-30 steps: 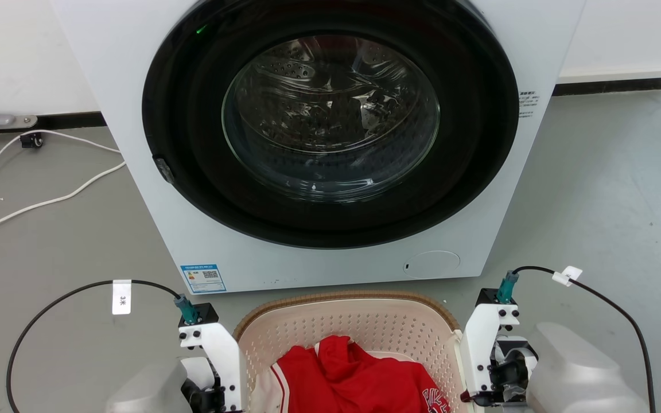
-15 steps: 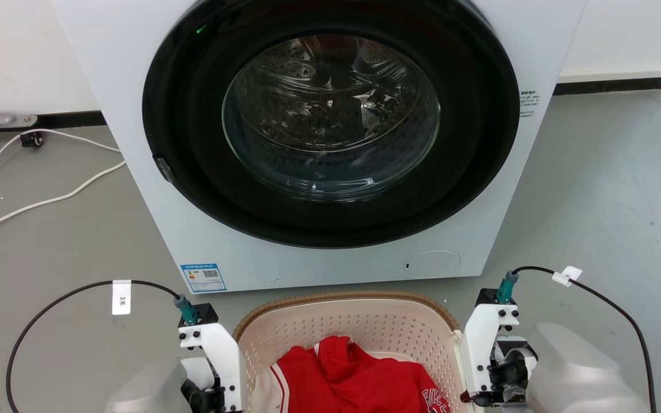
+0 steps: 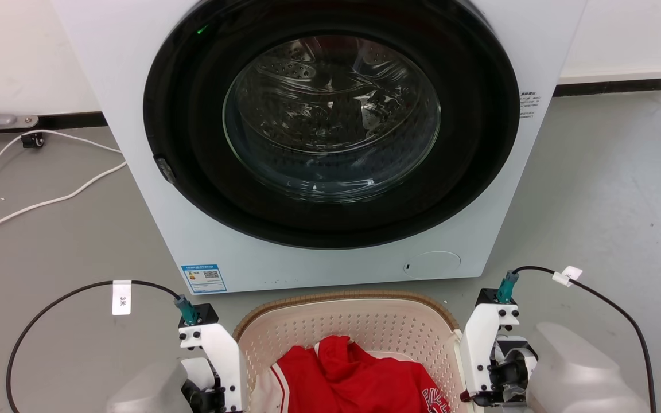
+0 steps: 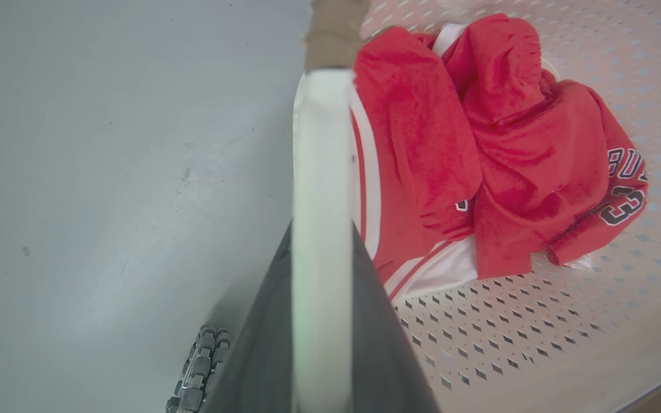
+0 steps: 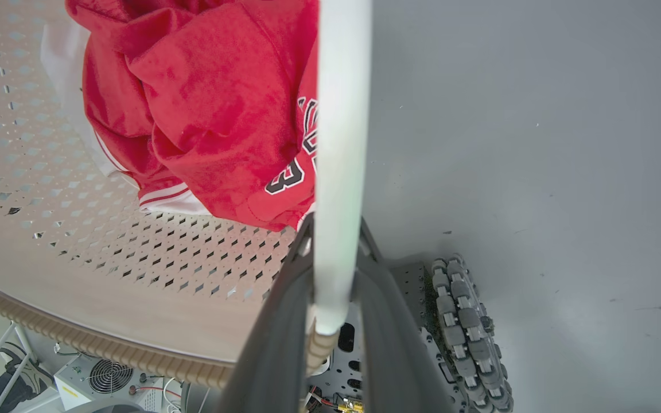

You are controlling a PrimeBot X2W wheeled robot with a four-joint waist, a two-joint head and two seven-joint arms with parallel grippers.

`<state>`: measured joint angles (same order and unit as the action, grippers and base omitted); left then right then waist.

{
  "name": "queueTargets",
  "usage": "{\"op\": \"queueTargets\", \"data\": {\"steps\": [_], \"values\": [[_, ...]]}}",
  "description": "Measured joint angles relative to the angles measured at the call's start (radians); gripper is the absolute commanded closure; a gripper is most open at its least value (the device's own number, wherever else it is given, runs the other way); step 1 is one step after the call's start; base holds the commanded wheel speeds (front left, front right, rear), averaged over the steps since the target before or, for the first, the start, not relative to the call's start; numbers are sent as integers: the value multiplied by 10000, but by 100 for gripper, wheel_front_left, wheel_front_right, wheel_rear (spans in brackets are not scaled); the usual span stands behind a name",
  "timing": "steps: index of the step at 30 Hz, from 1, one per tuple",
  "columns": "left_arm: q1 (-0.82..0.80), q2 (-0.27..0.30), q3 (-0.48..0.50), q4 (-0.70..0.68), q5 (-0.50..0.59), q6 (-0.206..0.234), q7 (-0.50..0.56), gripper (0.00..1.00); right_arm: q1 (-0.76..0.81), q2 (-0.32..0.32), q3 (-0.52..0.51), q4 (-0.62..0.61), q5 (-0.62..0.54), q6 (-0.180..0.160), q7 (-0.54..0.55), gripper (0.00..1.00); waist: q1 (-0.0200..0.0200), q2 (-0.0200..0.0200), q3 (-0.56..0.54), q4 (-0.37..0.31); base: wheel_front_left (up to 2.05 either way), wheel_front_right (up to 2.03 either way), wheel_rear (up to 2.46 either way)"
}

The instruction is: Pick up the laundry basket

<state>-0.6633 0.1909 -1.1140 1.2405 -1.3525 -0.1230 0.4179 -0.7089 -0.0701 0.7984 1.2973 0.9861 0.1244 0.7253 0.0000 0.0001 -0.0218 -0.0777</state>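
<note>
1. Grey floor (image 3: 594, 201) spreads round a white washer (image 3: 307, 267) at 12 o'clock, with its door shut. A white cable (image 3: 49, 201) lies at 9 o'clock.
2. We see the basket (image 3: 342, 299) at 6 o'clock, just before the washer, mouth up, its rounded end toward 12 o'clock.
3. Its handles sit at 9 and 3 o'clock. The near end is cut off, so we cannot tell its long axis.
4. A red jersey (image 3: 353, 373) lies crumpled inside.
5. Our left gripper (image 4: 320, 241) has both fingers clamped on the white left handle (image 4: 320, 143).
6. Our right gripper (image 5: 337, 229) is likewise clamped on the right handle (image 5: 342, 115). A wheel (image 5: 468, 327) shows at 5 o'clock in that wrist view.
</note>
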Motion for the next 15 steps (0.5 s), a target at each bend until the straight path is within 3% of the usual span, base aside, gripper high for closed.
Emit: {"op": "queueTargets", "data": {"steps": [15], "values": [[-2,-6,-12,6,-111,0,-31,100,1,0,-194,0,-169,-2,-10,100,0,0,4,10,0,0,0]]}}
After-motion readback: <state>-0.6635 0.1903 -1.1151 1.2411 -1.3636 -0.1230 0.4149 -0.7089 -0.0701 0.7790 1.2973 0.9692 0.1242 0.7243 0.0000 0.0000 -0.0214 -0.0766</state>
